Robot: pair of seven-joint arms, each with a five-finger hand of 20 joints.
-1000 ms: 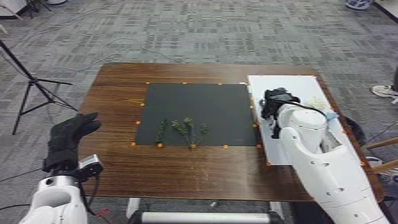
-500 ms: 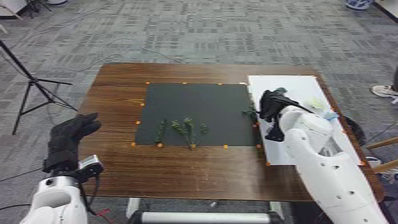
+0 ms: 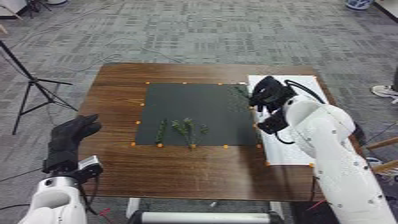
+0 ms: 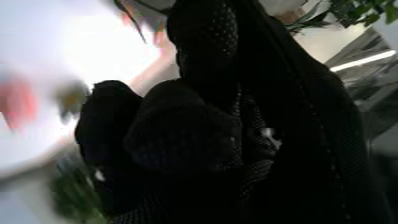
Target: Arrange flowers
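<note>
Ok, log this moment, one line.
right hand: holding leafy sprig, mat's upper right | other sprigs: lying on mat | left hand: nearly closed, waiting

You will find no text, labels, brands, numbers or signs you can read in either view.

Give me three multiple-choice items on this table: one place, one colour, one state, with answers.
1. Where does the leftmost sprig lie?
A) On the white board
B) On the mat
C) On the floor

2. What colour is the mat?
A) Black
B) Red
C) Yellow

3. How is the left hand?
A) Gripping a sprig
B) Holding the mat
C) Empty

Answers: 1 B, it lies inside the mat's near left corner; 2 A, its bare surface is dark; 3 C, nothing is in its nearly closed fingers.
</note>
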